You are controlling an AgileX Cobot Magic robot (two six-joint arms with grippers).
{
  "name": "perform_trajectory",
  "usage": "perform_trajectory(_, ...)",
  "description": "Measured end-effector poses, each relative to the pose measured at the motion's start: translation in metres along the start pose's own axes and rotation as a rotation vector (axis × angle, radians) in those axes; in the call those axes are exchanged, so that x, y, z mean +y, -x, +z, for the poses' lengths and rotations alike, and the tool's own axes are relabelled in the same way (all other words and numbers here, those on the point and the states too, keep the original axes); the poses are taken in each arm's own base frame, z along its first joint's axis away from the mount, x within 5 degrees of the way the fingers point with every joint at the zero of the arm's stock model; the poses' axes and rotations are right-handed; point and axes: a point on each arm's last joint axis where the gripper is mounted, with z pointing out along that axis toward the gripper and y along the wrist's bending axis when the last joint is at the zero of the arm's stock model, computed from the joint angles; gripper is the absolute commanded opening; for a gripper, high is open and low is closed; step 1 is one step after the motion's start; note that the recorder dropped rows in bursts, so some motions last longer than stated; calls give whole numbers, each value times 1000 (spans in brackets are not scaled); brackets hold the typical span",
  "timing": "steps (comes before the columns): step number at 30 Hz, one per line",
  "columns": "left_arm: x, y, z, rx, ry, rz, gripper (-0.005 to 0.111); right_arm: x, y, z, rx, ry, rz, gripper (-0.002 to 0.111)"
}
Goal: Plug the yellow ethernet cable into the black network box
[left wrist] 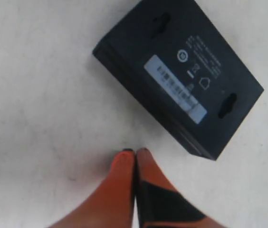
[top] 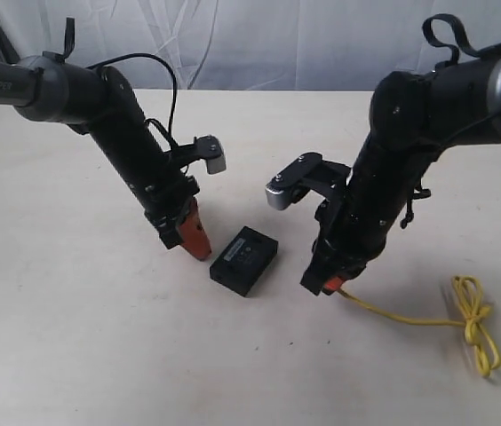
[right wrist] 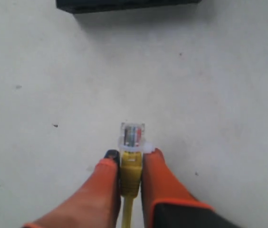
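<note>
With both arms angled down at the pale tabletop (top: 73, 355), the black network box (top: 244, 260) lies flat between them, turned skew to the table edges. Cable not plugged in yet.

Left gripper (top: 195, 240): orange fingers (left wrist: 122, 190) pressed together tip to tip, holding nothing. It sits low by the table just beside the box's left side. The left wrist view shows a strip of bare table between the tips and the box, so no contact. The same view gives the box's top face: white barcode label (left wrist: 174, 89), small printed marks beside it, and a slot-shaped recess near each end.

Right gripper (top: 329, 286): pinching the yellow ethernet cable (top: 401, 319) just behind its clear plug (right wrist: 132, 135). The plug sticks out past the fingertips and points toward the box. Plug and box are apart, with open table between them in the right wrist view, where only a strip of the box's side (right wrist: 124, 4) shows. Can't tell from here where the port is on that side.

The rest of the cable trails from the right gripper across the table to the right and ends in a loose knotted bundle (top: 473, 315), well apart from the box. The far-end plug is too small to make out.
</note>
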Motion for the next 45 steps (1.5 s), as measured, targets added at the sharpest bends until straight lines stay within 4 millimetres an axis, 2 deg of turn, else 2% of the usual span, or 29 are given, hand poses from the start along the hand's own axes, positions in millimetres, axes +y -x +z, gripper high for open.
perform_trajectory(5,1,2,1,-27,-1,4,0,2,30,16,69,-12,-60,-1)
perform_trajectory(11,-1,1,4,-30,-43,-8,0,9,35,29,108,-56,-93,-1)
perform_trajectory(23,-2,2,4,-43,-50,-34,0,12,45,30,26,-96,-103,-1)
perform_trajectory(26,-2,3,4,-53,-53,-39,0,12,46,31,9,-102,-96,13)
perform_trajectory(30,-2,3,4,-54,-53,-40,0,12,43,34,14,-100,-94,49)
perform_trajectory(33,-2,3,4,-54,-53,-40,0,12,43,34,13,-98,-91,62)
perform_trajectory(39,-2,3,4,-54,-53,-40,0,13,42,29,18,-99,-99,59)
perform_trajectory(43,-2,3,4,-54,-53,-40,0,20,39,5,4,-112,-105,47)
perform_trajectory(45,-2,3,4,-54,-53,-40,0,23,38,-4,-25,-122,-104,47)
